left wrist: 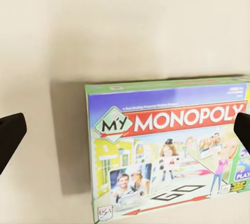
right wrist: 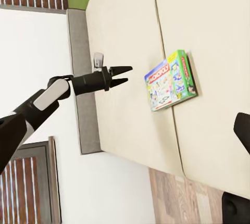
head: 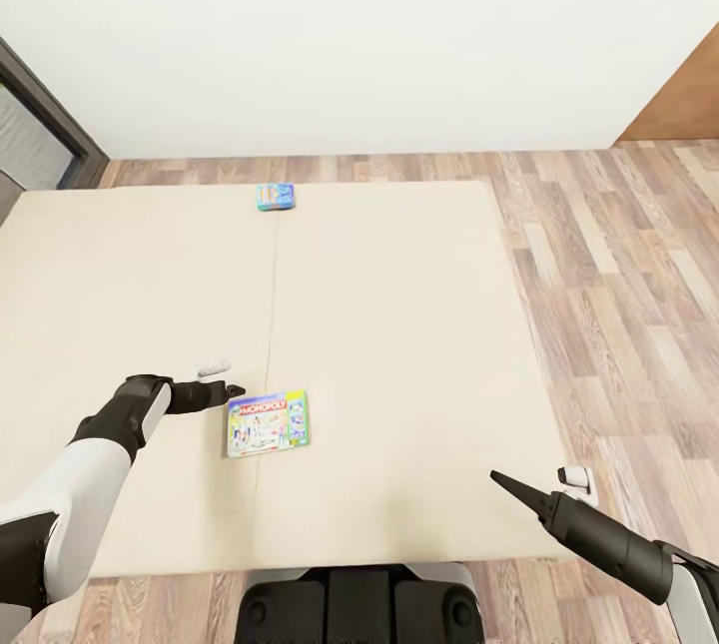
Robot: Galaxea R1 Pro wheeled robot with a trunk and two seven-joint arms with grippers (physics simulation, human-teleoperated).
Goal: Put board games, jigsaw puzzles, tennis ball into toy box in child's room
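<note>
Hovering low over the bed (head: 399,324), the left gripper (head: 236,390) sits just beside the Monopoly box (head: 268,422), off its upper left corner as the head camera sees it. Its two dark fingers are parted with nothing between them — in the left wrist view one fingertip (left wrist: 11,133) frames each edge of the picture, wide apart, with the box lying beyond them on the cover. From the right wrist camera the same gripper (right wrist: 125,76) reads clearly: two pointed fingers spread in a narrow V, near the box but not touching it.

That box lies flat, face up: green edges, a purple-blue top band, a red banner with white "MONOPOLY" lettering, a "MY" diamond at the left, and cartoon figures over a board with a "GO" arrow below. It rests across the seam running down the beige cover, towards the near end of the bed.

Over at the near right corner of the bed, the right gripper (head: 499,477) points a dark tapered finger towards the cover — holding nothing, though how far apart its fingers stand I cannot tell.

Far up the bed, near its far edge, lies the smaller blue game box (head: 275,197), flat, well apart from everything. Wood-plank floor (head: 619,305) runs alongside, white wall (head: 359,35) behind.
</note>
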